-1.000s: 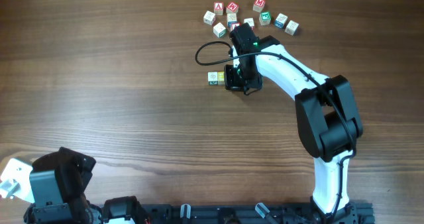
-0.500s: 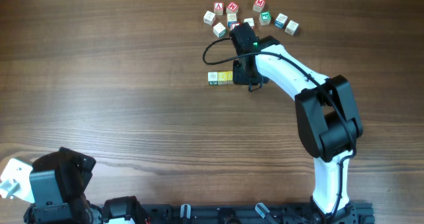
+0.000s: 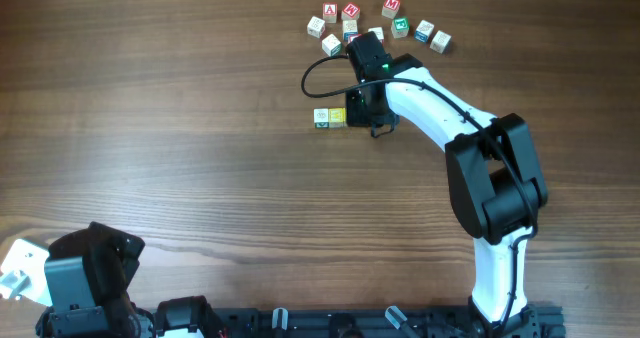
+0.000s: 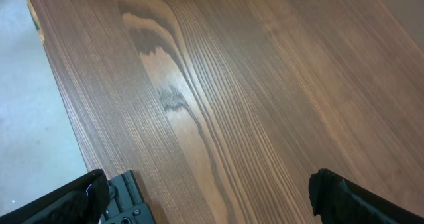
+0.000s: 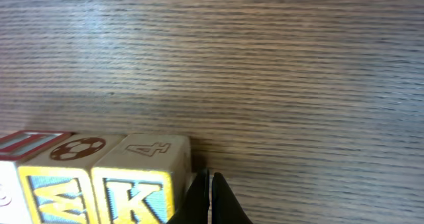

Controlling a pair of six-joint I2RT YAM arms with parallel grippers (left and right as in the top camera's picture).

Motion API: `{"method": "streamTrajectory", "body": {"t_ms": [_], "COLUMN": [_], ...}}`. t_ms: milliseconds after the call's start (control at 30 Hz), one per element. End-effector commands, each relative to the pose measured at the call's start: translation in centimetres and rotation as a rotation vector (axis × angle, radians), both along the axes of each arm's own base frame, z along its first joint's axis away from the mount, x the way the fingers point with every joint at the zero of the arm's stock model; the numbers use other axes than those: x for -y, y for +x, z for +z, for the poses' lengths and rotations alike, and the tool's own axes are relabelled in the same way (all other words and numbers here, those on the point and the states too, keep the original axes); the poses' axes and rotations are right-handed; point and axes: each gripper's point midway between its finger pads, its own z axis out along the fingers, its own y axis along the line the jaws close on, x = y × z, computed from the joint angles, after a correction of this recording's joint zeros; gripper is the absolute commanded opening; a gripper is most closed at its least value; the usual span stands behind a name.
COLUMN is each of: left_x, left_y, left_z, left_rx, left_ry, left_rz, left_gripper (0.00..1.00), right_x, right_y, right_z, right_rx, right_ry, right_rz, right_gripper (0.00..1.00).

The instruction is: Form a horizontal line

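Short horizontal line (image 3: 331, 118) of lettered cubes lying toward the far side, just left of right gripper (image 3: 360, 111). Fingertips (image 5: 223, 201) clenched together, empty, just beside the yellow K cube (image 5: 132, 194).

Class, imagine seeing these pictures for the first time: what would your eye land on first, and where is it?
The white right arm stretches across the wooden table, its shut right gripper at the right end of the horizontal line of small cubes. Above it in the overhead view lies a loose cluster of lettered cubes. In the right wrist view a yellow K cube fills the lower left.
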Motion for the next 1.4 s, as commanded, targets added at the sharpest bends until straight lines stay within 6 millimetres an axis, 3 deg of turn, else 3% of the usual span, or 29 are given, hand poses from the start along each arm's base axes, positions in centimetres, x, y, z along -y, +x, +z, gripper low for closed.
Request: {"method": "streamTrajectory", "body": {"t_ms": [0, 933, 1100, 1167, 1267, 1333, 1367], "left_x": [-0.1, -0.1, -0.1, -0.1, -0.1, -0.1, -0.1], "left_y": [-0.2, -0.2, -0.2, -0.2, -0.2, -0.2, -0.2], "left_z": [0.0, 0.0, 0.0, 0.0, 0.0, 0.0, 0.0], "left_rx": [0.012, 0.012, 0.012, 0.012, 0.012, 0.012, 0.012], "left_ry": [-0.001, -0.001, -0.001, -0.001, -0.001, -0.001, -0.001], "left_rz": [0.021, 0.021, 0.021, 0.021, 0.021, 0.021, 0.021], "left_gripper": [1.0, 1.0, 1.0, 1.0, 1.0, 1.0, 1.0], "right_x": [-0.8, -0.9, 1.3, 2.7, 4.9, 6.1, 7.1], "right_y": [-0.3, -1.2, -1.2, -1.2, -1.0, -1.0, -1.2], "right_z": [-0.1, -0.2, -0.2, 1.0, 4.4, 8.5, 11.6], "right_rx": [-0.015, -0.055, -0.061, -0.049, 0.027, 0.111, 0.178], "right_ry": [0.037, 0.047, -0.045, -0.107, -0.193, -0.211, -0.223], "right_rz": [0.037, 0.03, -0.145, -0.223, -0.304, -0.32, -0.337], "right_gripper": [0.04, 0.04, 0.05, 0.04, 0.04, 0.04, 0.04]}}
